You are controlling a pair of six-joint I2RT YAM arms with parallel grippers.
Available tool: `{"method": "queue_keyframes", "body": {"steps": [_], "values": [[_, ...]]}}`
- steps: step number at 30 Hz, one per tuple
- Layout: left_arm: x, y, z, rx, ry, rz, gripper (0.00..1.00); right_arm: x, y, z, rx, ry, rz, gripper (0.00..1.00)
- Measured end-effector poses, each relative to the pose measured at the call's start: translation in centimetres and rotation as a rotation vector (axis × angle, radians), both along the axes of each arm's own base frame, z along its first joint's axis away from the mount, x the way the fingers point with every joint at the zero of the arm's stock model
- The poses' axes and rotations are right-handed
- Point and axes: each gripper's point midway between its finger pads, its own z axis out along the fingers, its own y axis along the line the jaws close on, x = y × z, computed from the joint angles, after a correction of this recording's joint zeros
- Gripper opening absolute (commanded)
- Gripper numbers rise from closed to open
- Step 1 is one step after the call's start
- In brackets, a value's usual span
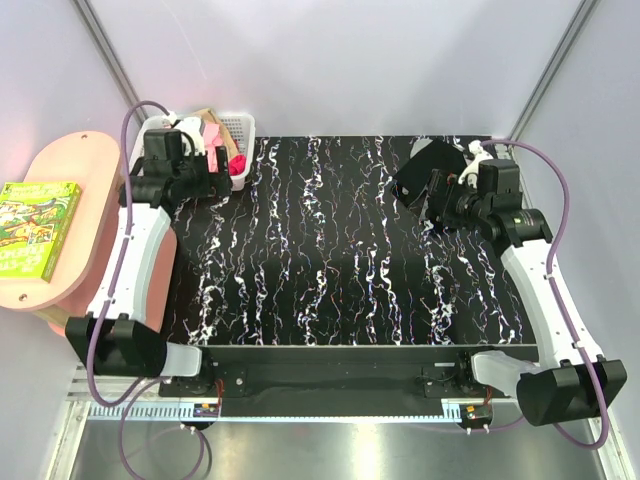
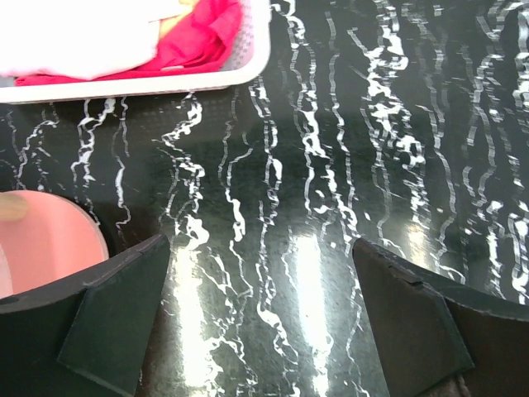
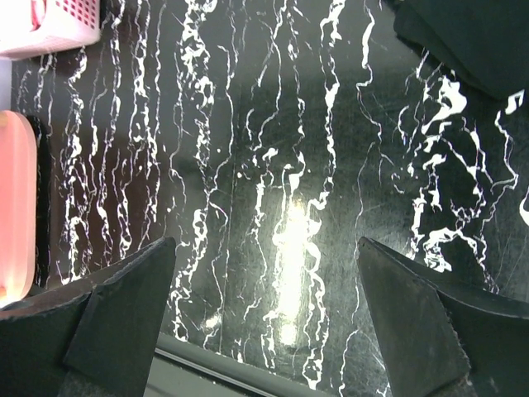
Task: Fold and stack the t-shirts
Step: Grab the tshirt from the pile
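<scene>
A folded black t-shirt (image 1: 422, 168) lies on the black marbled table at the back right; its edge shows in the right wrist view (image 3: 471, 41). A salmon pink shirt (image 1: 212, 135), a magenta shirt (image 1: 238, 163) and a tan one (image 1: 205, 115) are bunched in the white mesh basket (image 1: 240, 122) at the back left. The magenta shirt (image 2: 198, 41) shows in the left wrist view. My left gripper (image 1: 215, 185) (image 2: 258, 244) is open and empty just in front of the basket. My right gripper (image 1: 440, 205) (image 3: 266, 241) is open and empty beside the black shirt.
A pink round side table (image 1: 70, 220) stands left of the marbled table (image 1: 330, 260), with a green box (image 1: 35, 228) on it. The basket rim (image 2: 207, 78) is close ahead of the left gripper. White walls close in the back and sides.
</scene>
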Motion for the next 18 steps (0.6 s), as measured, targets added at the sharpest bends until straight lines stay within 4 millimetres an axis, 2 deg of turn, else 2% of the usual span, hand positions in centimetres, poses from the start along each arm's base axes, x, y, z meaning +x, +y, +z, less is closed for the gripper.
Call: {"method": "queue_keyframes", "body": {"steps": [5,8,13,18], "values": [[2.9,0.9,-0.8,0.039,0.021,0.044,0.99,-0.2,0.0,-0.7,0.001,0.018,-0.002,0.99],[6.7,1.6,-0.5,0.068,0.005,0.085,0.99,-0.2,0.0,-0.6,0.006,0.016,-0.005,1.00],[13.3,3.2,-1.2,0.100,-0.010,0.160,0.97,-0.4,0.1,0.3,0.018,-0.018,-0.007,1.00],[19.2,5.7,-3.2,0.103,-0.020,0.236,0.89,-1.6,0.0,1.1,0.033,-0.061,-0.005,1.00]]}}
